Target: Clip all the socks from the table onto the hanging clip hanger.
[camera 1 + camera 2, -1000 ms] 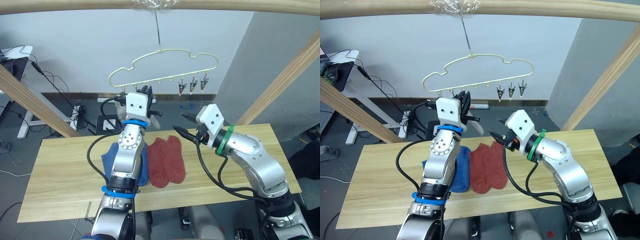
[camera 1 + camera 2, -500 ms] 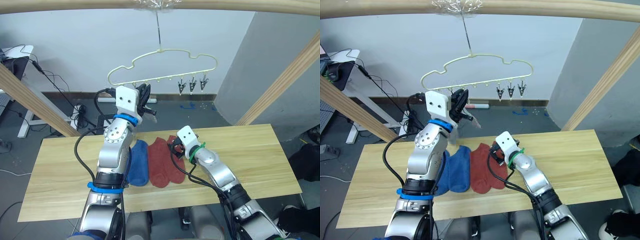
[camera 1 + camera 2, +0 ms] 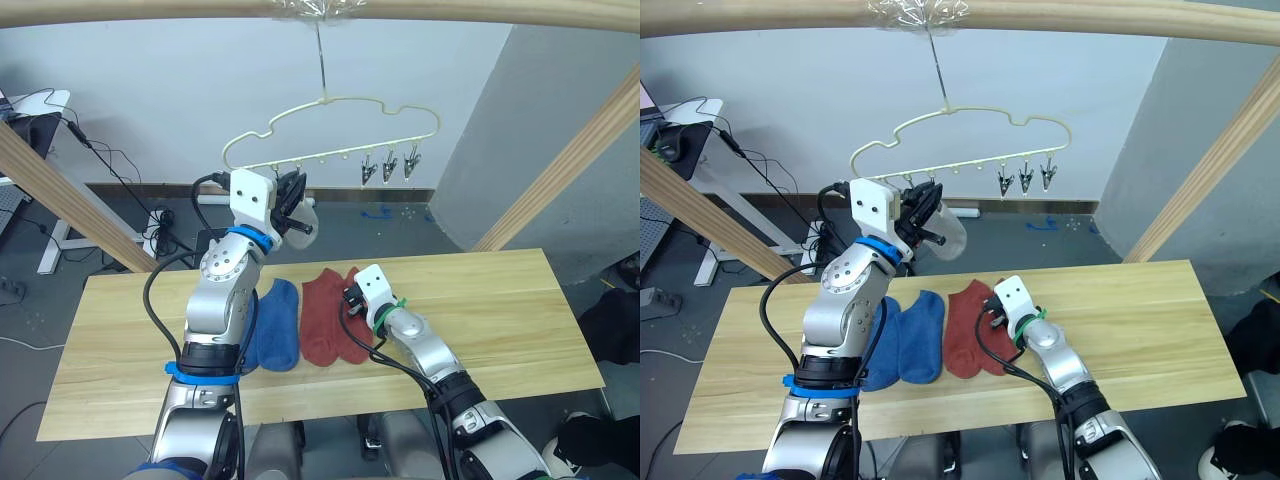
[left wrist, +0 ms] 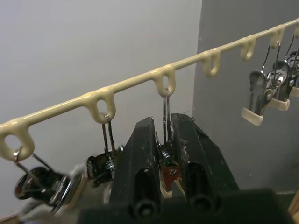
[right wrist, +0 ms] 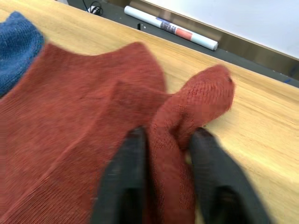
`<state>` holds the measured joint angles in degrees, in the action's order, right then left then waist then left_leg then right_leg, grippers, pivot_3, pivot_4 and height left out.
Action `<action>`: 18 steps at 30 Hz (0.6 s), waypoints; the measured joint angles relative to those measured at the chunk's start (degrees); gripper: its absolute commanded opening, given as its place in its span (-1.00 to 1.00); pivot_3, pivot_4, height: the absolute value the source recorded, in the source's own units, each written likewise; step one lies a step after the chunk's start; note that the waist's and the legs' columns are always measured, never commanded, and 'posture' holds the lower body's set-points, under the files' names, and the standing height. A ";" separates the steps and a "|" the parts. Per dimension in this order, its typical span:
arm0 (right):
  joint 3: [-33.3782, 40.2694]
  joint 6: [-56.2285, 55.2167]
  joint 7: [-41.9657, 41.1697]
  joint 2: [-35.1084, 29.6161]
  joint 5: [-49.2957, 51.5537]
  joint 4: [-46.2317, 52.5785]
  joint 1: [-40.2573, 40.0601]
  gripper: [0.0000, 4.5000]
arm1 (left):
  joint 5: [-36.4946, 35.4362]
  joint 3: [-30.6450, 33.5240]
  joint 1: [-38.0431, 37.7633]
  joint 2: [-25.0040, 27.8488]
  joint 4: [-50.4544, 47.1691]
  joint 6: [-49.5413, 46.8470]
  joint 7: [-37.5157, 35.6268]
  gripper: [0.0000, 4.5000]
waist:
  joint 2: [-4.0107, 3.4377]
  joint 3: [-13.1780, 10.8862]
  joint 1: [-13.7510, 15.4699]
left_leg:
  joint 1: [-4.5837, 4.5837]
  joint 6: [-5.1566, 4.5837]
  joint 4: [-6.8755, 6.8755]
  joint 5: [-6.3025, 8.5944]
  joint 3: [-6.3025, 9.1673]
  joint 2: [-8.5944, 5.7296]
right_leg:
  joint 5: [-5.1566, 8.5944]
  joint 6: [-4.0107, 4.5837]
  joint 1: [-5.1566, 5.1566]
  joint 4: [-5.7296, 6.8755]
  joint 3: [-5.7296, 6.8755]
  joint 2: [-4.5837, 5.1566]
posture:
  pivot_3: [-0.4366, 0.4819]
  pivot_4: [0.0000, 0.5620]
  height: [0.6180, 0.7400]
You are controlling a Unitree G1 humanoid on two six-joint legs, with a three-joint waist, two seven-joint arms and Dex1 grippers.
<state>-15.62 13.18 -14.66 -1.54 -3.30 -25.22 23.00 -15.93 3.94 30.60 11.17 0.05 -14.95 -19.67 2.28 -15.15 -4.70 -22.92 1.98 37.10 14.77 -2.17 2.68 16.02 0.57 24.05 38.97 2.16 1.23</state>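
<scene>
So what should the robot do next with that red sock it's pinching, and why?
Probably lift it. The right claw has a fold of the rust-red sock bunched between its fingers, but the sock lies on the table. The left claw squeezes a clip on the clip hanger, seemingly waiting.

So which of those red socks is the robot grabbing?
The red sock nearest the right hand: its bunched edge sits pinched between the fingers, while the other one lies flat.
</scene>
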 measured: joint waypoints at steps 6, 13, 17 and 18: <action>-0.09 3.26 -2.95 -2.05 0.07 9.64 -3.39 -1.00 | -1.43 0.55 -0.02 1.05 -0.79 -2.13 -1.16 -0.90 | 0.00 0.00 -0.05 | 0.00 0.00 -0.02 0.01 0.00 0.01 | 0.00 0.00 0.01 -0.01 0.00 -0.01 | -0.41 0.00 1.00; -3.96 6.46 -8.91 -5.04 -0.12 24.57 -4.51 -1.00 | -3.10 1.34 -0.08 1.86 -1.77 -4.36 -2.28 -0.90 | -0.02 -0.01 -0.06 | 0.00 -0.01 -0.01 0.01 0.01 0.00 | 0.01 -0.01 0.01 -0.01 0.01 -0.02 | -0.42 0.01 1.00; -6.65 6.00 -11.50 -5.27 -0.35 26.55 -1.45 -1.00 | -5.11 1.63 -0.04 2.21 -2.28 -6.47 -3.50 -0.90 | -0.01 -0.01 -0.10 | 0.00 -0.01 -0.01 0.01 0.02 0.01 | 0.01 -0.01 0.02 0.00 0.01 -0.03 | -0.42 0.00 1.00; -6.76 5.83 -11.54 -4.89 -0.33 26.46 -0.50 -1.00 | -5.61 1.65 -0.04 2.24 -2.47 -7.00 -3.59 -0.90 | -0.01 -0.01 -0.10 | 0.00 -0.01 -0.01 0.01 0.03 0.01 | 0.00 -0.01 0.02 0.00 0.02 -0.03 | -0.42 0.00 1.00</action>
<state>-22.38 19.01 -26.20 -6.43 -3.64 1.24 22.49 -21.54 5.59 30.56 13.42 -2.42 -21.95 -23.26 2.26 -15.15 -4.81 -22.92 1.97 37.09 14.77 -2.14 2.69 16.02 0.56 24.07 38.97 2.18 1.19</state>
